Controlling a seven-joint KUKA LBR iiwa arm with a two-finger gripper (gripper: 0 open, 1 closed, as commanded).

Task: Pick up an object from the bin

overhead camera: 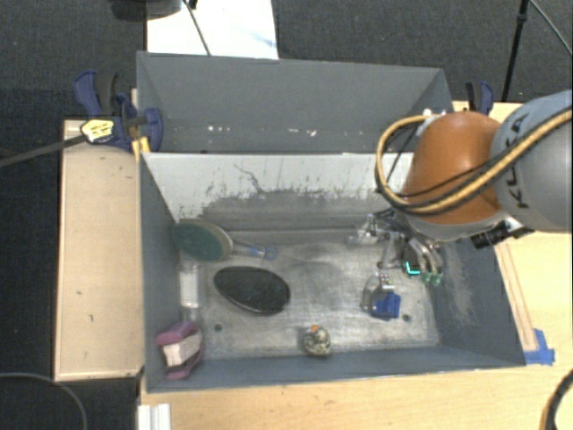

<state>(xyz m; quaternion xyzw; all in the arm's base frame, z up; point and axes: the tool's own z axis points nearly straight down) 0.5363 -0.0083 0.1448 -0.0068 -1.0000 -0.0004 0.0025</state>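
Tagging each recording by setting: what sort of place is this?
Likely a robotics lab grasping station: a cabled arm reaches into a grey metal bin holding a black oval disc and a blue block.

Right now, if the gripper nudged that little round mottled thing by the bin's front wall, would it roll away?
Probably. The mottled ball looks round and sits on bare bin floor with nothing touching it, so a push would likely set it rolling. It is small beside the other things, so probably light. The front wall is close and may stop it on that side.
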